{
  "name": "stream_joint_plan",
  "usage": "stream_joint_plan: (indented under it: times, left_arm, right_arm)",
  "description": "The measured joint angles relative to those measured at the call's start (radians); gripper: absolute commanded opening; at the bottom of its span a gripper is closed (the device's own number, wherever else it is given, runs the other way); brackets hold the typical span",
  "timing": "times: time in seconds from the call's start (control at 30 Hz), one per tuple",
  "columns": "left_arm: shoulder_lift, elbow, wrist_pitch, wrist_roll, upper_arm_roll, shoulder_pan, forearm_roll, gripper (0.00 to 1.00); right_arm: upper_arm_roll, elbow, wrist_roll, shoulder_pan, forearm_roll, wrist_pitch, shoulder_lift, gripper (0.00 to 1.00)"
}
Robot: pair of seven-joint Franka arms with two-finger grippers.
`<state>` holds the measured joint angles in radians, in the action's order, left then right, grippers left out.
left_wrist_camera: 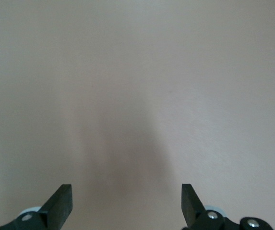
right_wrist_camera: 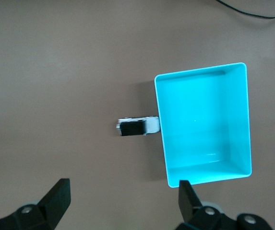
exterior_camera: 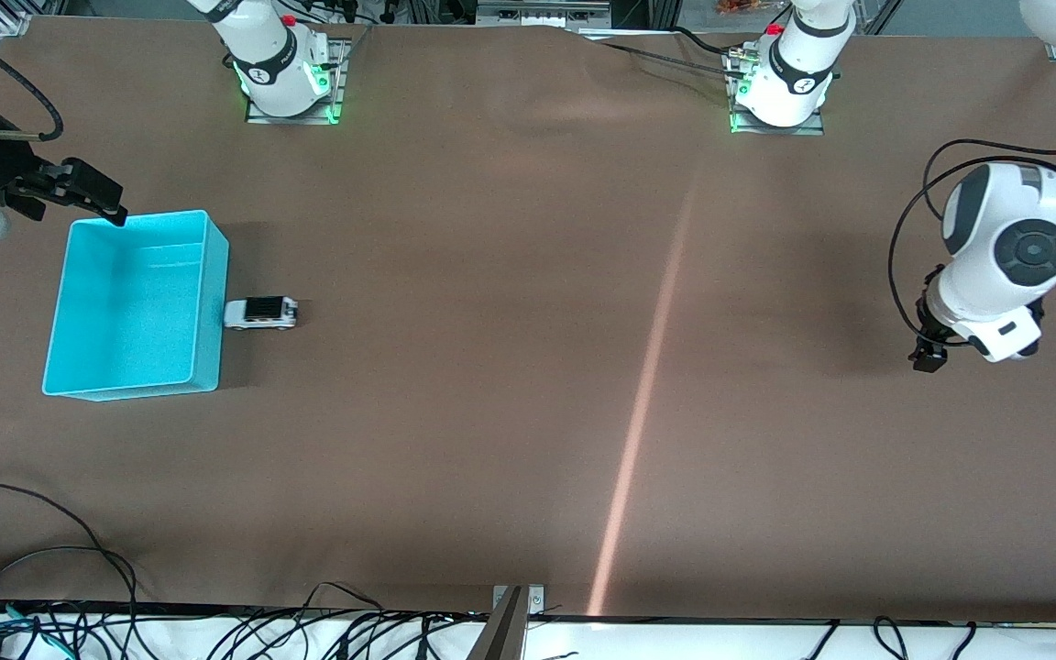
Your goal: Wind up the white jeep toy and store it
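The white jeep toy (exterior_camera: 260,313) stands on the brown table, right against the outer wall of the cyan bin (exterior_camera: 213,302), on the side toward the left arm's end. The bin is empty. My right gripper (exterior_camera: 106,203) is open and empty, up in the air over the bin's corner nearest the robots' bases. In the right wrist view its fingers (right_wrist_camera: 55,194) are spread wide, with the jeep (right_wrist_camera: 138,126) and the bin (right_wrist_camera: 202,72) below. My left gripper (exterior_camera: 927,353) is open and empty over bare table at the left arm's end; the left wrist view (left_wrist_camera: 126,196) shows table only.
Both arm bases (exterior_camera: 285,87) stand along the table edge farthest from the front camera. Loose cables (exterior_camera: 51,550) lie along the edge nearest the camera. A pale streak of light (exterior_camera: 638,431) crosses the tabletop.
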<state>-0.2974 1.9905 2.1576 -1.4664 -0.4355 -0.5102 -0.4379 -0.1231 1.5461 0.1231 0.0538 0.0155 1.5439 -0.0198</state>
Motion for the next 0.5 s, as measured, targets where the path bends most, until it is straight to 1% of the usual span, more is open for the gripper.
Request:
stream_joint_plan:
  times: [0.23,0.5]
  left_arm:
    - [0.004,-0.159,-0.161,0.265,-0.012,0.0,0.093,1.0]
    - [0.005,-0.284,-0.241,0.567,-0.022,0.0,0.178,1.0]
  right_arm:
    - [0.0,0.0,0.001,0.0,0.0,0.0,0.0,1.0]
    - [0.001,0.0,0.002,0.001,0.0,0.0,0.0,1.0]
